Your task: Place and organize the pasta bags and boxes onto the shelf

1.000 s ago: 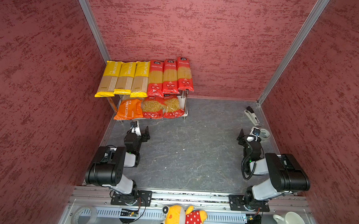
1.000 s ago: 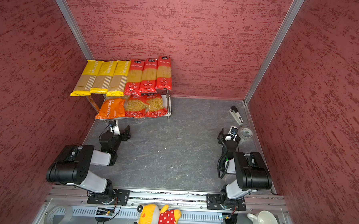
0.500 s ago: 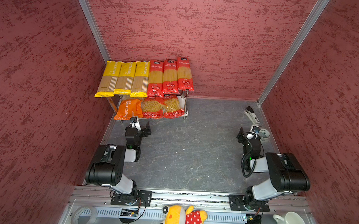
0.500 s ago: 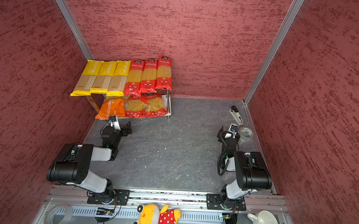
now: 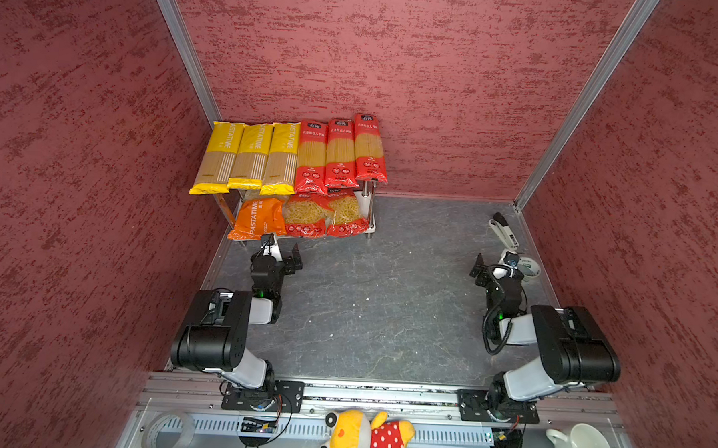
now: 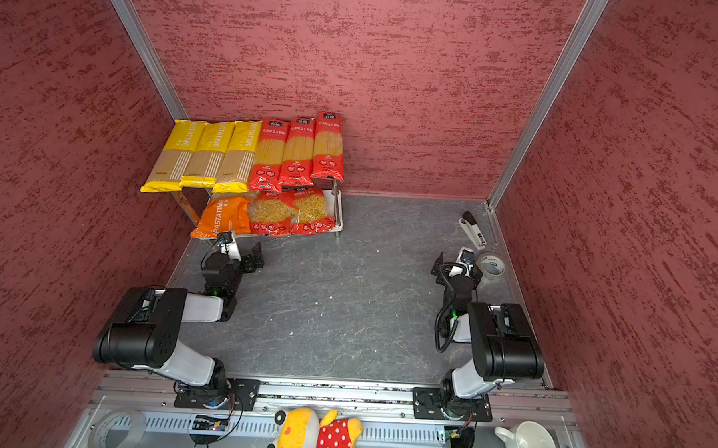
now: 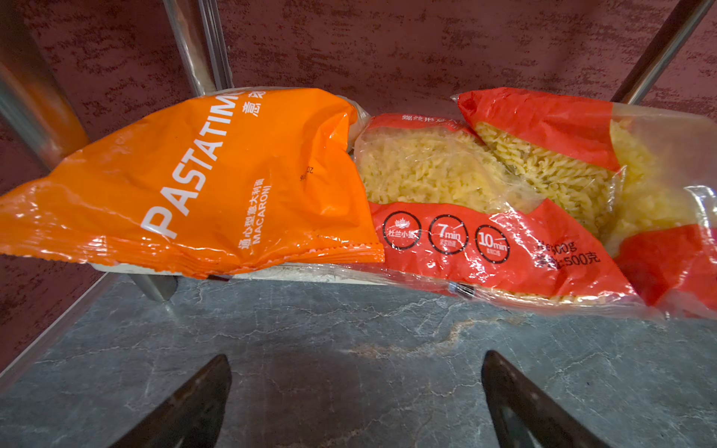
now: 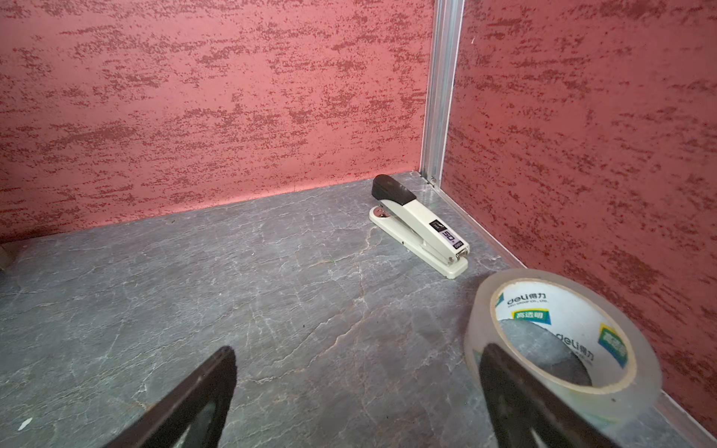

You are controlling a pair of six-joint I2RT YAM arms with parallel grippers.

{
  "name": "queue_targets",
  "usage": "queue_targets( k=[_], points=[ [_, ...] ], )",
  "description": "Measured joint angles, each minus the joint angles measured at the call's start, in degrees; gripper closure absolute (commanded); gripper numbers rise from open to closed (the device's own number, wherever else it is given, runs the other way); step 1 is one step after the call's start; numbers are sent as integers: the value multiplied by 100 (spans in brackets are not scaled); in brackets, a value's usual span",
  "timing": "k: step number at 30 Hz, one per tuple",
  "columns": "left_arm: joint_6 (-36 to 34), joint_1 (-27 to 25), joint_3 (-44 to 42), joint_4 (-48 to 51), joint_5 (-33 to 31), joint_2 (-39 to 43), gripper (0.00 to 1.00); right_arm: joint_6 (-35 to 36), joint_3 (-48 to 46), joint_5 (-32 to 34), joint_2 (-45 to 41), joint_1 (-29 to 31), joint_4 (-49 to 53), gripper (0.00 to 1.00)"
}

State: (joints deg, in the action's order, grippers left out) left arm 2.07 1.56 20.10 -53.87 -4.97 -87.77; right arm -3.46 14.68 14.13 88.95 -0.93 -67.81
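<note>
Three yellow packs (image 5: 243, 157) and three red packs (image 5: 339, 153) lie side by side across the top tier of the shelf (image 6: 338, 211), at the far-left corner of the table (image 5: 387, 301). The yellow ones overhang it on the left-near side. On the lower tier the orange bag (image 7: 201, 182) is at left, sticking out past the board's left-near corner, w/ two red bags (image 7: 446, 178) overlapping to its right.

All looks shelved, so the step in hand is prob. a last tidy or backing off. If tidying: nudge the orange bag far-ward w/ a flat finger, low and slow, no pinching the film, staying under the overhanging yellow packs.

The left gripper (image 7: 355, 360) is just near of the orange bag and red bags, not touching, jaws wide, nothing btwn them. The right gripper (image 8: 359, 351), also wide and empty, is well apart at right, beside a tape roll (image 8: 562, 333) and near a stapler (image 8: 421, 225).
</note>
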Motion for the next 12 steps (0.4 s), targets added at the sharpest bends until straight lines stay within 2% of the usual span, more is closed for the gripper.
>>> queue_targets(
  k=[12],
  points=[
    [-105, -105, 28, 96, 46, 0, 0, 0, 0, 0, 0, 0, 0, 1]
  ],
)
